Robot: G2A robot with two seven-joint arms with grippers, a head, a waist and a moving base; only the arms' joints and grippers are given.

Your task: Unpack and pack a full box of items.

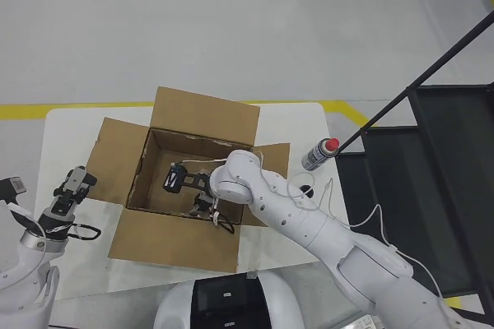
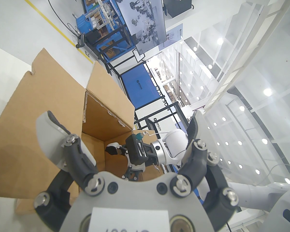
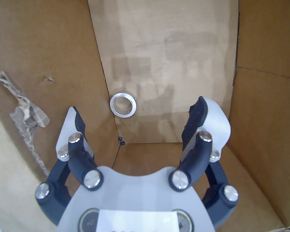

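Unpacking: right gripper point(image 3: 136, 107), spread and empty, inside box point(image 3: 38, 49) near metal ring point(image 3: 123, 115); next, likely descend and pinch rim; left gripper point(image 2: 120, 121) likewise spread.

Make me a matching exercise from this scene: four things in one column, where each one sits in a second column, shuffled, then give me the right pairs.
Things:
1. metal ring
2. spray can
3. right end effector
4. left end effector

Places:
A. open, outside the cardboard box, beside a side flap
B. on the white table, outside the box
C. lying on the box floor, close to a wall
D. open, down inside the box

Pairs: 1-C, 2-B, 3-D, 4-A.
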